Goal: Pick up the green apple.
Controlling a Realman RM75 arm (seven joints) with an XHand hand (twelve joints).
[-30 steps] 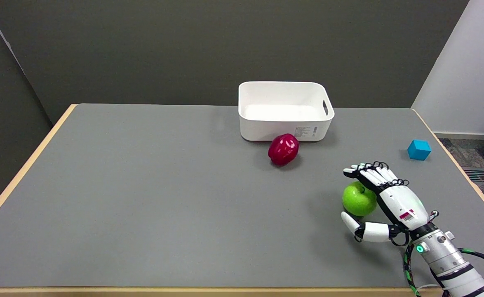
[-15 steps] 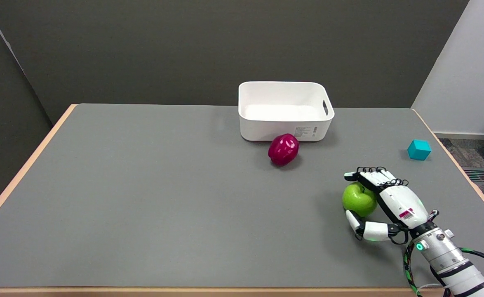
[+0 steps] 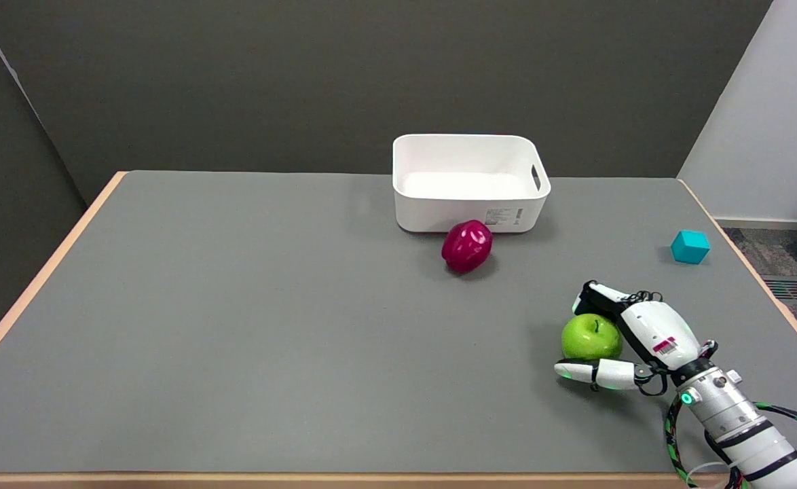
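Observation:
The green apple [image 3: 589, 337] sits on the grey table [image 3: 269, 326] at the near right. My right hand [image 3: 633, 336] wraps it from the right. Its fingers [image 3: 601, 296] curl over the apple's far side, and the thumb [image 3: 592, 371] lies along its near side, so the hand holds the apple between them. The apple's right side is mostly in view. I cannot tell whether the apple has left the table.
A red apple [image 3: 467, 246] lies in front of a white bin [image 3: 468, 180] at the table's back middle. A small teal cube [image 3: 690, 246] stands near the right edge, beyond my hand. The table's near edge runs just below my forearm.
The fingers have curled down over the apple's far side and the thumb has swung in against its near side. Hand and apple have shifted slightly toward the near edge.

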